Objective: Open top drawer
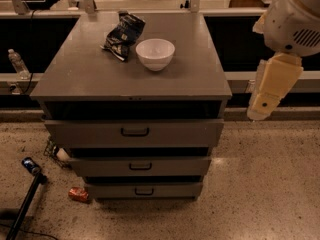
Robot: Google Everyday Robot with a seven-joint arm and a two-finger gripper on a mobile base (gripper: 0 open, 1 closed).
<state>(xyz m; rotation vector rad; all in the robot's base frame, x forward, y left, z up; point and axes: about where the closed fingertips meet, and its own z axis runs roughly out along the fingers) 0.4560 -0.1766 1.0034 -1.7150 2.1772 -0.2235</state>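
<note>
A grey metal cabinet (pixel 100 79) stands in the middle of the camera view with three drawers stacked in its front. The top drawer (pixel 90 133) is the widest and tallest, with a small black bar handle (pixel 135 132) at its centre. A dark gap shows between its front and the cabinet top. Two narrower drawers (pixel 100 166) sit below it. My gripper (pixel 261 110) hangs on the cream arm at the right, beside the cabinet's right edge, higher than the cabinet top. It is apart from the handle and touches nothing.
A white bowl (pixel 155 53) and a dark snack bag (pixel 123 35) lie on the cabinet top. A water bottle (pixel 17 63) stands on the ledge at left. A red can (pixel 78 194), a blue can (pixel 29 165) and a black pole (pixel 24 206) are on the floor at lower left.
</note>
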